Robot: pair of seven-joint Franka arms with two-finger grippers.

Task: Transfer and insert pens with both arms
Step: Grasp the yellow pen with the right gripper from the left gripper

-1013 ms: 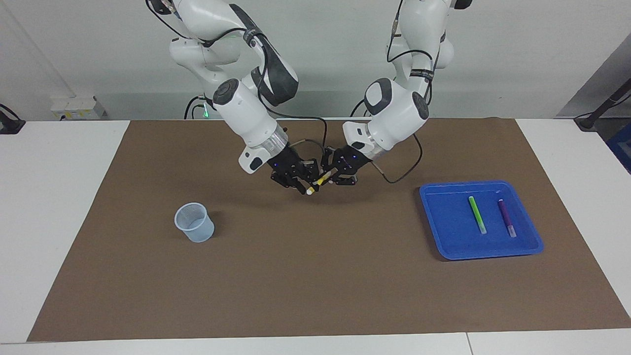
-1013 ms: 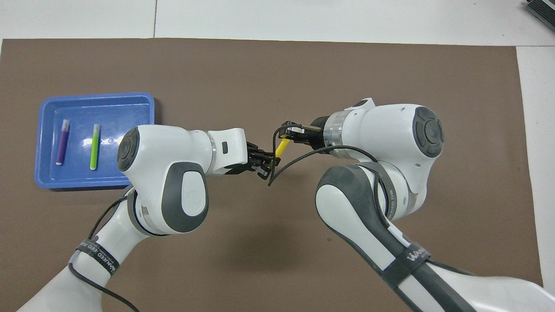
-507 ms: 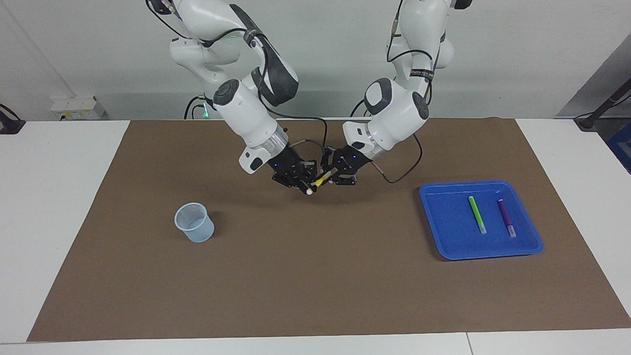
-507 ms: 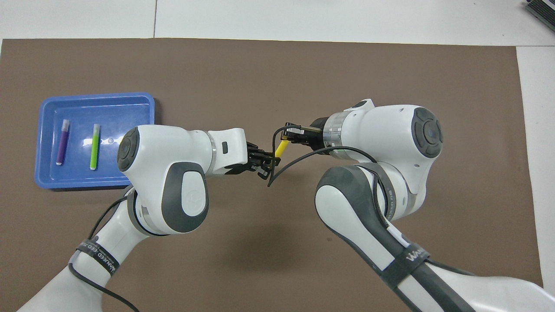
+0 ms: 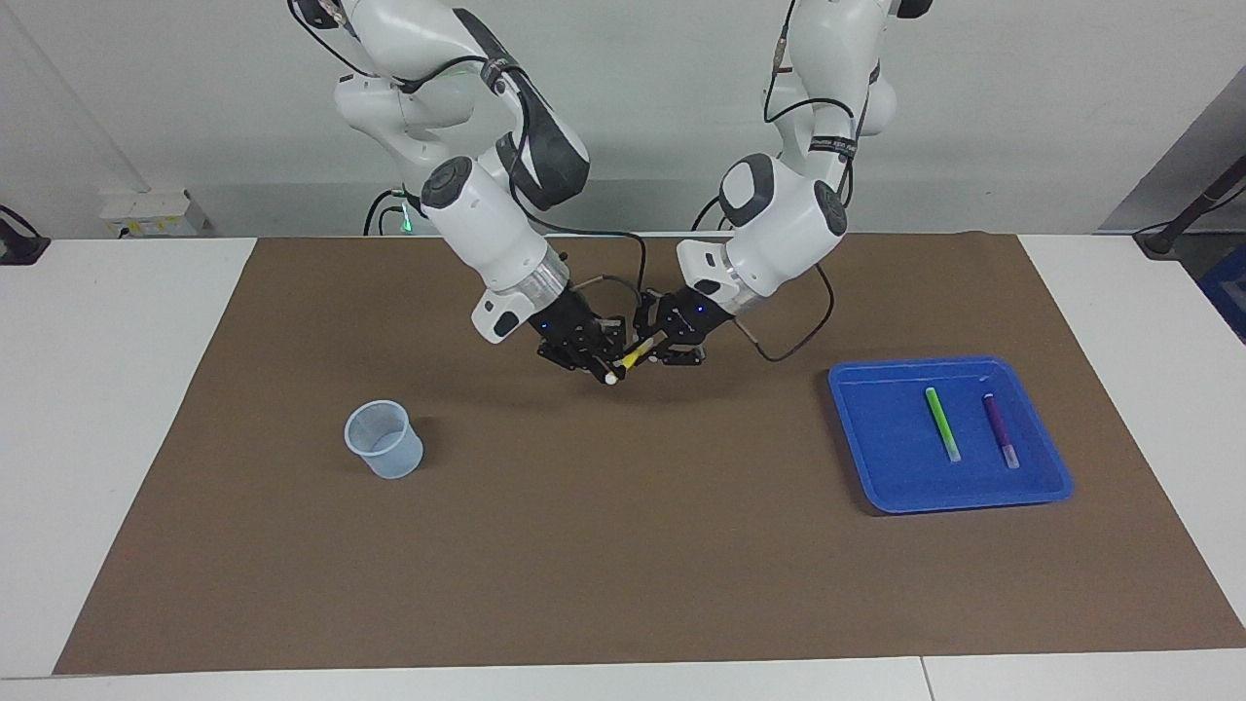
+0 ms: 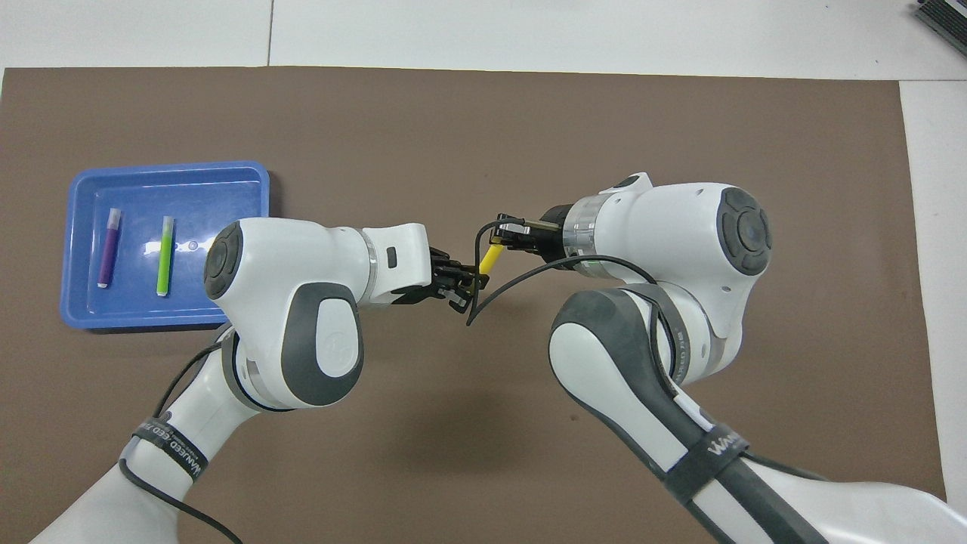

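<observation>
A yellow pen with a pale cap hangs slanted in the air over the middle of the brown mat, between the two grippers. My left gripper is shut on its yellow part. My right gripper is part open around the part near the pale cap. A green pen and a purple pen lie side by side in the blue tray toward the left arm's end of the table.
A small translucent pale blue cup stands upright on the brown mat toward the right arm's end; the right arm hides it in the overhead view. A black cable loops over the two grippers.
My right gripper's fingers have drawn in around the yellow pen's capped end. Both arms and the pen have barely shifted.
</observation>
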